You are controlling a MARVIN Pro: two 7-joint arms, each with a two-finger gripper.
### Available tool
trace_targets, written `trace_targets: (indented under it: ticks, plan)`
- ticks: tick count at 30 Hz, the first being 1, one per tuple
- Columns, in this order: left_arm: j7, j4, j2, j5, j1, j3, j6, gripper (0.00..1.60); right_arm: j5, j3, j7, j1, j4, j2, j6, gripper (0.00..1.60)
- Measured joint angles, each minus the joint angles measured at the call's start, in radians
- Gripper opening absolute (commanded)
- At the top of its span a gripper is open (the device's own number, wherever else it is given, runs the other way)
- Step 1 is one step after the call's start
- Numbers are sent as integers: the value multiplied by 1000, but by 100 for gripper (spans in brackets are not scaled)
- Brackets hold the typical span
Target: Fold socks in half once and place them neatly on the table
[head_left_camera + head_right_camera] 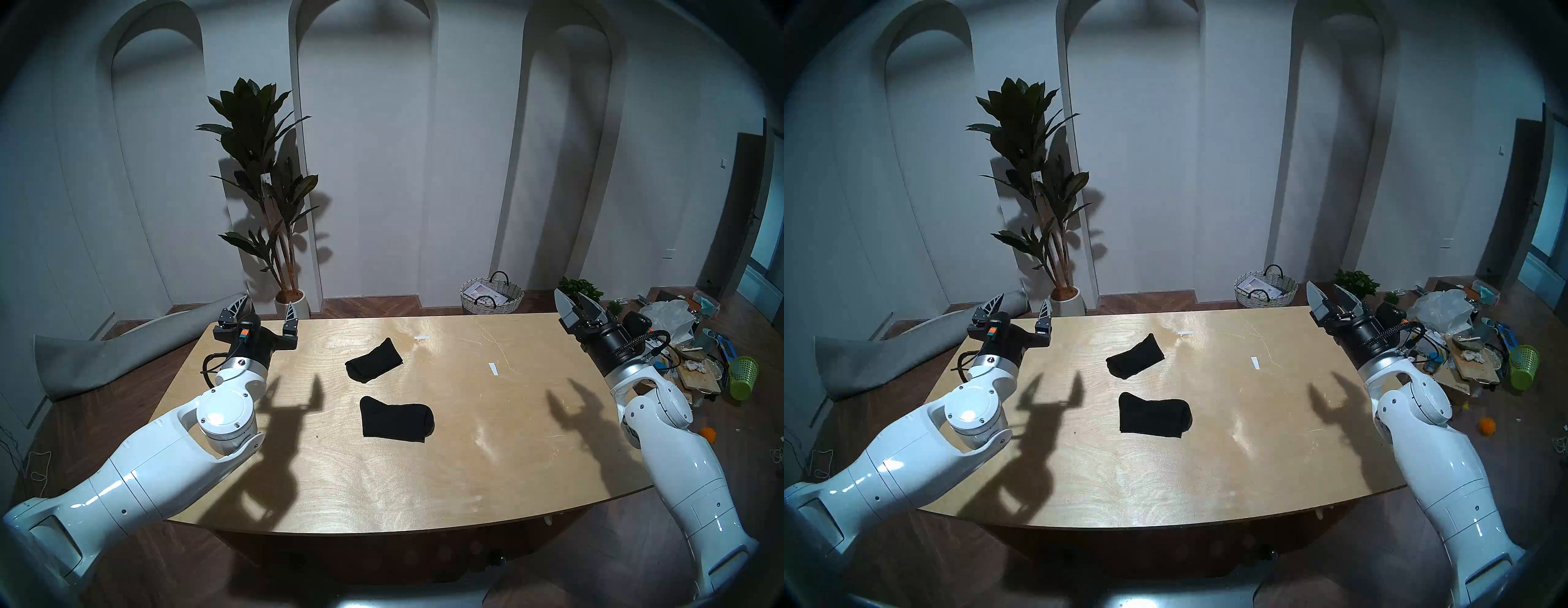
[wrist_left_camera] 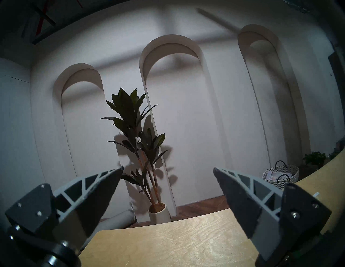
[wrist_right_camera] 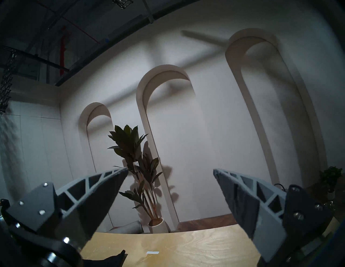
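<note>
Two black socks lie on the light wooden table [image 1: 466, 467]. The far sock [image 1: 373, 360] [image 1: 1135, 356] is a short slanted shape near the table's middle back. The near sock [image 1: 396, 420] [image 1: 1154, 414] is a compact block just in front of it. My left gripper [image 1: 267, 303] [image 1: 1023, 299] [image 2: 168, 168] hovers open and empty above the back left corner. My right gripper [image 1: 569, 295] [image 1: 1323, 286] [image 3: 170, 169] hangs open and empty over the back right corner. Both are well away from the socks. A black sock tip [image 3: 112, 260] shows at the bottom of the right wrist view.
Two white tape strips [image 1: 422, 337] [image 1: 493, 368] lie on the table behind and to the right of the socks. Past the far edge stand a potted plant [image 1: 271, 204] and a wicker basket [image 1: 492, 295]. A rolled grey mat [image 1: 127, 344] lies on the floor at left, and clutter with a green bin [image 1: 743, 378] at right.
</note>
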Motion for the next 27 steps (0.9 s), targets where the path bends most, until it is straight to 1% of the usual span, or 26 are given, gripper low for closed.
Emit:
trace_targets:
  ticks: [8, 23, 27]
  plan:
    - [-105, 27, 41, -87, 1, -18, -24, 160, -33, -18, -100, 19, -11, -15, 26, 160]
    - [-317, 95, 106, -259, 2, -52, -64, 160, -102, -106, -300, 52, -45, -56, 83, 160]
    - [-386, 112, 117, -321, 3, -64, -81, 160, -128, -130, -372, 63, -57, -68, 104, 160]
